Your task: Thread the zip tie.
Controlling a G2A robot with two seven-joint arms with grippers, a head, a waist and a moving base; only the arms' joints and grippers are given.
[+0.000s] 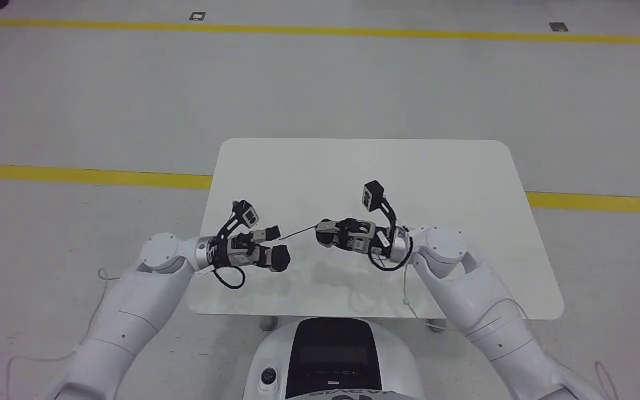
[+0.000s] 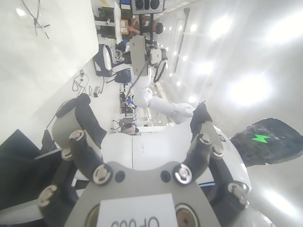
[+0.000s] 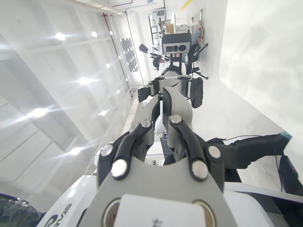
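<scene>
- The tie point(image 1: 298, 234) hangs in the air over the counter point(image 1: 450, 180), a thin dark strip running almost straight along the 3-to-9 o'clock line, at about 9 o'clock from the counter's middle.
- The right gripper point(image 1: 322, 232) has it. Its fingers are closed down on the 3 o'clock end, and the free end pokes out towards 9 o'clock.
- From the left wrist, that same tie point(image 2: 138, 75) slants out of the right gripper point(image 2: 142, 60) as one straight length with no loop in it.
- The left gripper point(image 1: 274, 246) sits at the tie's 9 o'clock end, facing the other. Its fingers are spread wide with nothing held between them point(image 2: 142, 103).
- As I read it, the threading itself isn't done. One end is held and the two grippers are lined up, but the tie has yet to be bent round and its tip fed through the head.
- In the right wrist view the right gripper point(image 3: 162, 94) is closed so tightly that the pinch point is hidden.
- I can't tell which end is the head and which the tip; the strip is too thin for that.
- Whether the free end touches a left finger or just passes beside it, I can't say.
- A few dark strips point(image 2: 35, 12) lie crossed on the counter. They may be spare ties, but it's hard to be sure.
</scene>
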